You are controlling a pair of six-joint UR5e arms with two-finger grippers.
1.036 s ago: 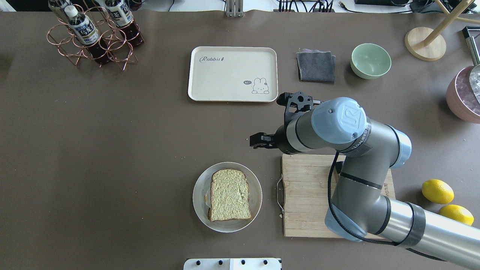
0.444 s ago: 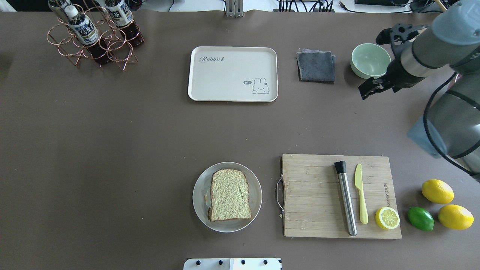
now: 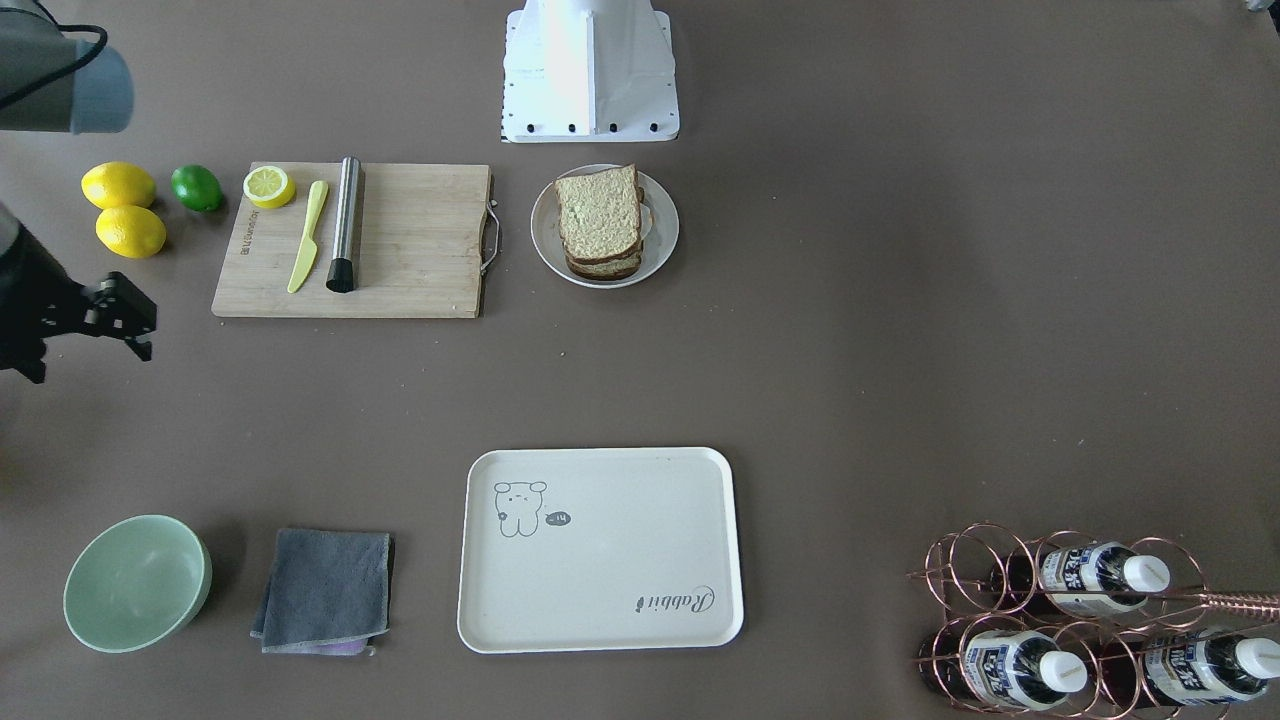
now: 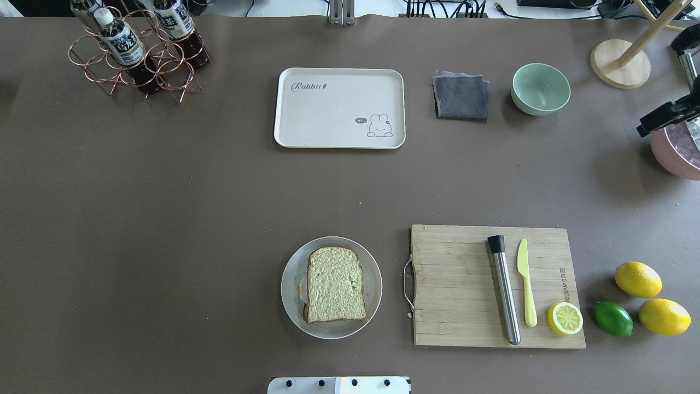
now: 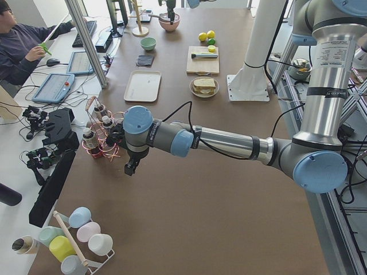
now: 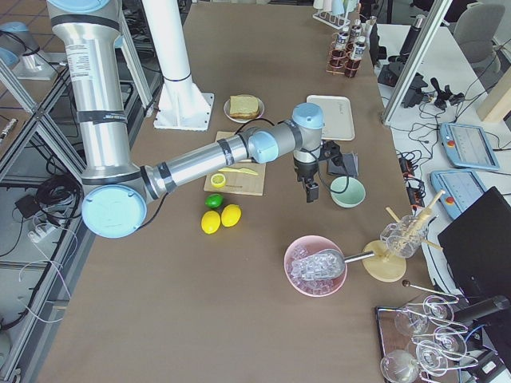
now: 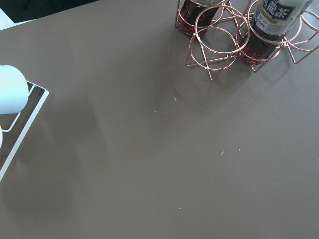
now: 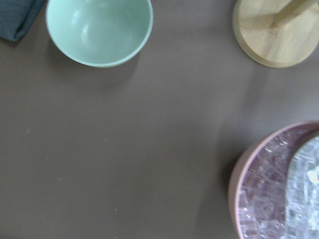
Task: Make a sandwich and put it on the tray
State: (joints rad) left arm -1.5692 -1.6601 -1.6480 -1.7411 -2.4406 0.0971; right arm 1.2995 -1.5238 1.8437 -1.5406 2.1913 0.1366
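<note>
The sandwich (image 4: 334, 284) sits assembled on the small round plate (image 4: 373, 272), a sliver of egg white showing at its left edge, just beside the wooden cutting board (image 4: 454, 284). The tray (image 4: 339, 108) lies bare, well apart from it across the surface (image 4: 164, 219). The right claw (image 4: 659, 119) hangs at the far right, over the edge of the pink ice bowl (image 4: 675, 156) and near the green bowl (image 4: 540, 88); I cannot tell whether it is clenched or released. The left claw (image 5: 131, 167) hovers by the copper bottle rack (image 5: 97, 137), and its state I cannot tell either.
</note>
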